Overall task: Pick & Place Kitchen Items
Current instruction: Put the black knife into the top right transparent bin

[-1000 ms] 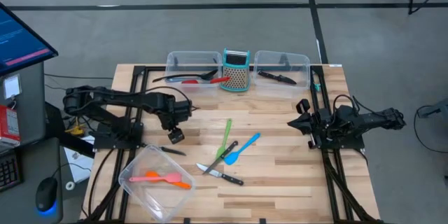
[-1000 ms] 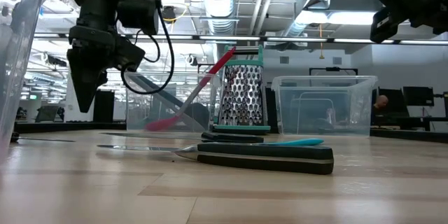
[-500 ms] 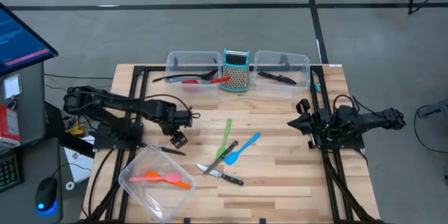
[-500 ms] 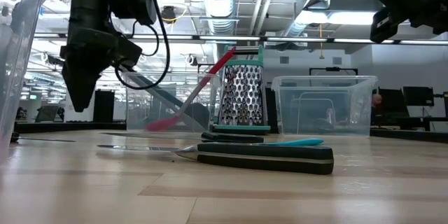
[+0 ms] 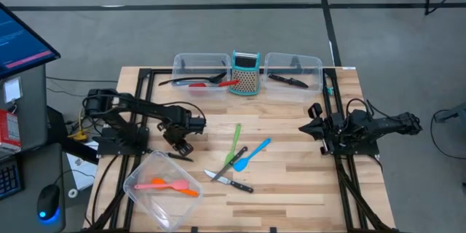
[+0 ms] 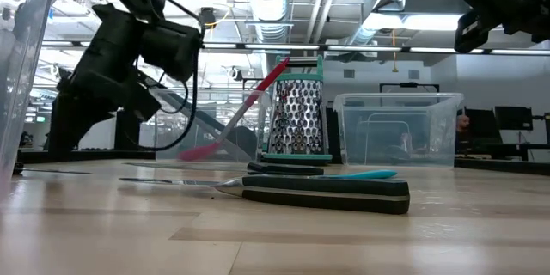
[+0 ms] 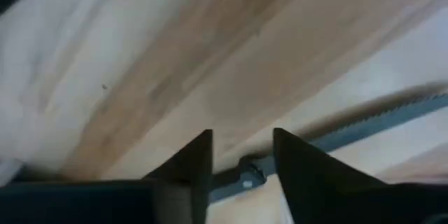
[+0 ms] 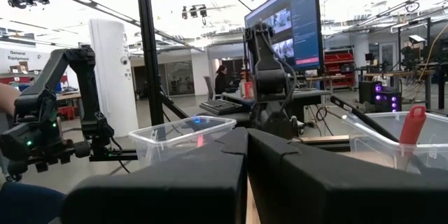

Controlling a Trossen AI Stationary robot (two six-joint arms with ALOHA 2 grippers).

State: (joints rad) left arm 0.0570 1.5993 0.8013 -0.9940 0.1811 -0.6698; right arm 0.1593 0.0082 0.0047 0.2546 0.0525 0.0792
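A black-handled knife with a serrated blade (image 7: 378, 120) lies flat on the table beside the tilted clear tub (image 5: 145, 189); it also shows in the high view (image 5: 177, 157). My left gripper (image 5: 182, 148) is open, low over this knife and slanting down. In the left wrist view its fingertips (image 7: 241, 147) stand on either side of the knife where handle meets blade; I cannot tell whether they touch it. My right gripper (image 5: 306, 127) is shut and empty above the table's right side, and its fingers (image 8: 246, 136) are closed together. A green spatula (image 5: 235, 141), a blue spatula (image 5: 247, 156) and two knives (image 5: 229, 178) lie mid-table.
The tilted tub holds a pink and an orange spatula (image 5: 169, 185). Two clear tubs stand at the far edge: the left one (image 5: 198, 65) holds black and red spoons, the right one (image 5: 295, 68) a knife. The teal-framed grater (image 5: 246, 74) stands between them.
My left gripper has gone down and a little toward the table's near edge. It has tipped from pointing straight down to slanting over the knife beside the tub. The knife has not moved.
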